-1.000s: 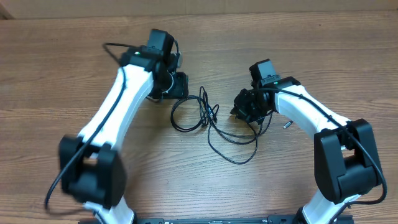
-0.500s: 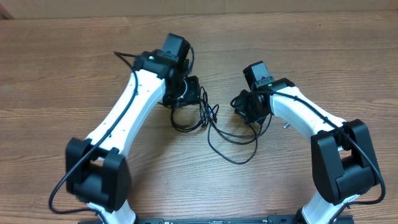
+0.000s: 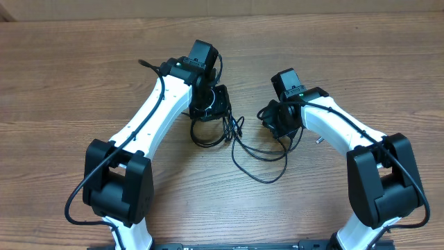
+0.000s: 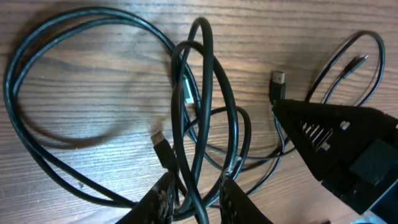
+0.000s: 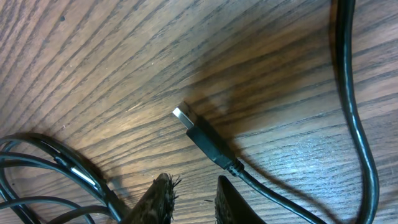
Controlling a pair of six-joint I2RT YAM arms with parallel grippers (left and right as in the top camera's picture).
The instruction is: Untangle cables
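Cables (image 3: 239, 142) lie on the table (image 3: 69, 83) between the left gripper (image 4: 194, 202), over their left loops, and the right gripper (image 5: 191, 200), at their right edge beside a plug (image 5: 202, 134).

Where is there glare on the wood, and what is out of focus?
Overhead: even light, no strong glare on the table, cables sharp. Left wrist: bright sheen on the wood around the loops; left fingertips at the bottom edge blurred. Right wrist: sheen beside the plug, dark shadow above it; right fingertips blurred.
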